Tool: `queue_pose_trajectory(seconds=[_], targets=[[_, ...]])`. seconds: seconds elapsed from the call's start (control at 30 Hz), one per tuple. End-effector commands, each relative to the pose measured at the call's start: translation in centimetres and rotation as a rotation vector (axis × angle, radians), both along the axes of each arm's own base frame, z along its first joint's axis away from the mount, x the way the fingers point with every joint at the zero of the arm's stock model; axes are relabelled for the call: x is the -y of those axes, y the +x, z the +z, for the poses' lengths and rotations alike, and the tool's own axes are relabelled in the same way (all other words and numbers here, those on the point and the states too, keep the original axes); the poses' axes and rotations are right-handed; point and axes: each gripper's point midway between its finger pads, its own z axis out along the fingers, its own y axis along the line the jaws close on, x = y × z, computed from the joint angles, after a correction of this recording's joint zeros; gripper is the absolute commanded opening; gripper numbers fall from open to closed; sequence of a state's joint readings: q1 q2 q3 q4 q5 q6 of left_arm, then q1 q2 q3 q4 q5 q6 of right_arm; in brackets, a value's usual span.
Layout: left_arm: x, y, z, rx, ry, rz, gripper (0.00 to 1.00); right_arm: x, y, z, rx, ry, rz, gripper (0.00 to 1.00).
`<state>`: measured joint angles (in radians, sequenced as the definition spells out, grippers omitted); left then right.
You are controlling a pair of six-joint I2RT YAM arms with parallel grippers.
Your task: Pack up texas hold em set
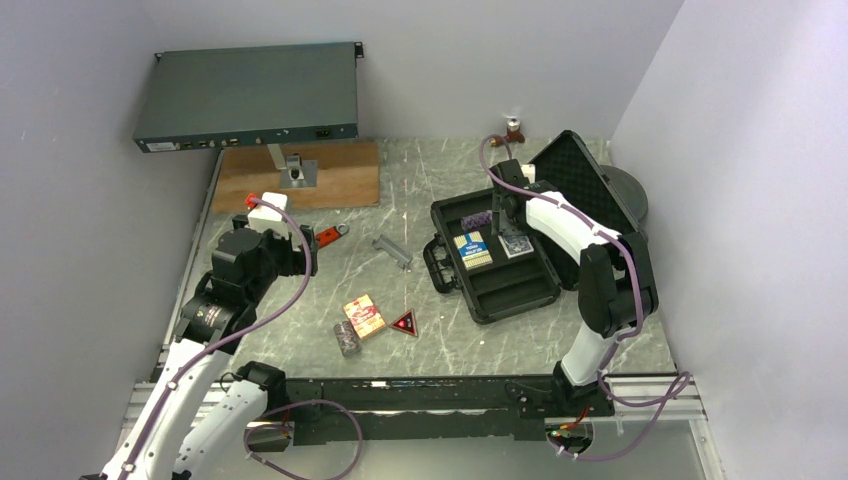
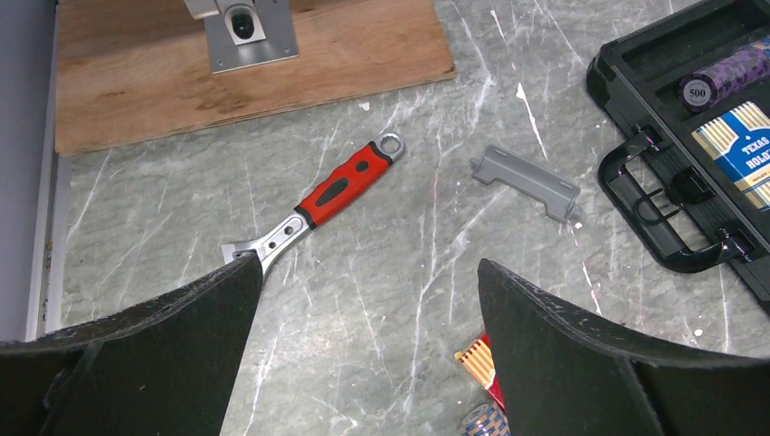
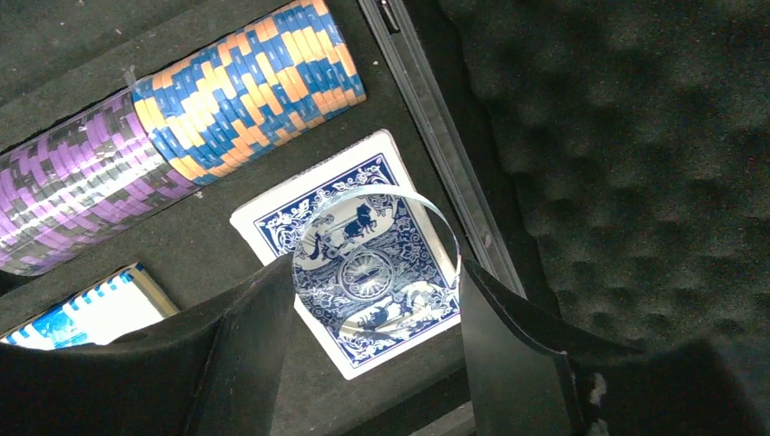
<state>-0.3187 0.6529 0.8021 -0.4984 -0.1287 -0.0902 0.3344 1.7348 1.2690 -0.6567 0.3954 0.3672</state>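
**Disc held by right arm over the case; three loose pieces left on the left arm's side**

Left gripper: jaws spread wide, nothing held, hung over bare table. A red-handled wrench and a grey clip are seen ahead of it. Neither is counted as part of the set.

Loose set pieces are grouped by the table's near edge, left of middle: chip stack, red-orange card box, red triangle. They lie nearward and right of the left gripper. That arm is judged far the nearer to them.

Case: open on the table's right side, long axis roughly far-to-near, foam lid propped toward the far right corner. Already packed:
- a box reading "TEXAS HOLD…"
- a purple chip roll marked "500"
- a blue-yellow chip roll
- a blue deck

Right gripper: clamped across a clear disc, which is held by its rim. The disc hangs directly above the blue deck, beside the lid-side wall. A straight drop is judged to be the only travel needed. Whether a disc slot sits there cannot be told.
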Motion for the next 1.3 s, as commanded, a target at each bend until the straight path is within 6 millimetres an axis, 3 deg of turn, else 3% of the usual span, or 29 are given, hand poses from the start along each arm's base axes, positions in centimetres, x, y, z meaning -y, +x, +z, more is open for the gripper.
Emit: queue_pose_trajectory(seconds=[0.0, 0.23, 0.6, 0.9, 1.0, 1.17, 1.27], targets=[[0.2, 0.2, 0.6, 0.019, -0.007, -0.003, 0.95, 0.9, 1.0, 1.1, 0.038, -0.032, -0.036, 0.32], [0.1, 0.2, 0.6, 0.02, -0.005, 0.0, 0.95, 0.7, 0.7, 0.7, 0.021, -0.017, -0.036, 0.41], [0.3, 0.1, 0.9, 0.027, -0.012, -0.012, 0.95, -0.1, -0.1, 0.9, 0.018, 0.034, -0.013, 0.44], [0.4, 0.2, 0.7, 0.021, -0.01, -0.013, 0.95, 0.1, -0.4, 1.1, 0.019, 0.034, -0.019, 0.54], [0.3, 0.2, 0.6, 0.019, -0.007, -0.008, 0.95, 0.0, -0.4, 1.4, 0.022, 0.04, -0.023, 0.64], [0.0, 0.2, 0.7, 0.021, -0.003, 0.004, 0.95, -0.3, -0.6, 1.9, 0.032, 0.059, -0.02, 0.96], [0.0, 0.2, 0.6, 0.019, -0.002, 0.007, 0.95, -0.3, -0.7, 2.8, 0.051, 0.059, -0.019, 1.0]])
